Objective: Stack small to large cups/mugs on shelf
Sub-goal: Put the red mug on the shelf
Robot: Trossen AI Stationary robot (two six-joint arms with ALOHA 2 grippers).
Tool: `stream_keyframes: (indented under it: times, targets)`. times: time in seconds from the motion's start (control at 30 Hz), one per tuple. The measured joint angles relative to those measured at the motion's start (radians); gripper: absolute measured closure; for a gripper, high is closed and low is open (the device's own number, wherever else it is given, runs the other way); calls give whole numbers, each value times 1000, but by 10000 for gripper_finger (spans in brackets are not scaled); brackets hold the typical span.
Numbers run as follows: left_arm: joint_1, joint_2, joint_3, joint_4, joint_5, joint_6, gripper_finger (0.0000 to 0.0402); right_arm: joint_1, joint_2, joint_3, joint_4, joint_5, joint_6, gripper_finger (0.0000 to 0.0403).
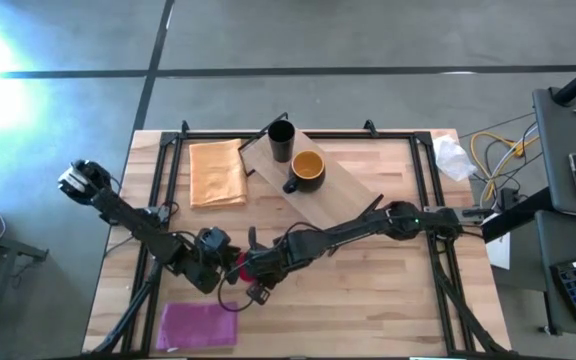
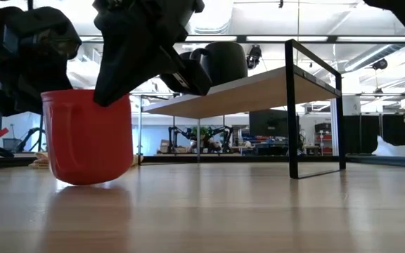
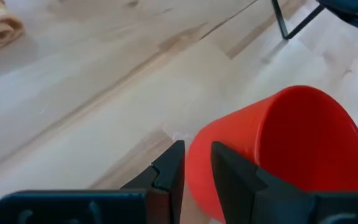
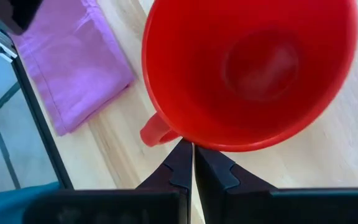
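The red mug (image 2: 88,137) stands on its base on the table near the front left. It also shows in the high view (image 1: 238,268). My left gripper (image 3: 196,168) is slightly open at the mug's outer wall, on its left side. My right gripper (image 4: 193,163) is shut, its tips at the mug's rim next to the handle (image 4: 156,130). The black cup (image 1: 281,140) and the dark mug with a yellow inside (image 1: 308,168) stand on the light-wood shelf (image 1: 343,190) at the far middle. My left gripper has its fingers (image 3: 235,180) in front of the red mug's outer wall (image 3: 229,127), below the rim; whether they touch it I cannot tell. My right gripper's shut fingertips (image 4: 182,158) meet the outside of the mug's rim (image 4: 194,144) beside the handle, slanting down from above. The mug rests on the table.
A folded orange-tan cloth (image 1: 216,172) lies at the far left beside the shelf. A purple mat (image 1: 198,325) lies at the near left edge, close to the mug. The shelf's dark end frame (image 2: 315,105) stands to the right in the low view.
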Motion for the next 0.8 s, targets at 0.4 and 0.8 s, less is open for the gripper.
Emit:
stream_keyframes:
  times: [0.4,0.8]
  targets:
    - [51,-1,0,39,16,104,336,-5,0,1,-11,-38,11,394]
    - [84,-1,0,70,51,198,336,-4,-7,2,-3,-57,-8,394]
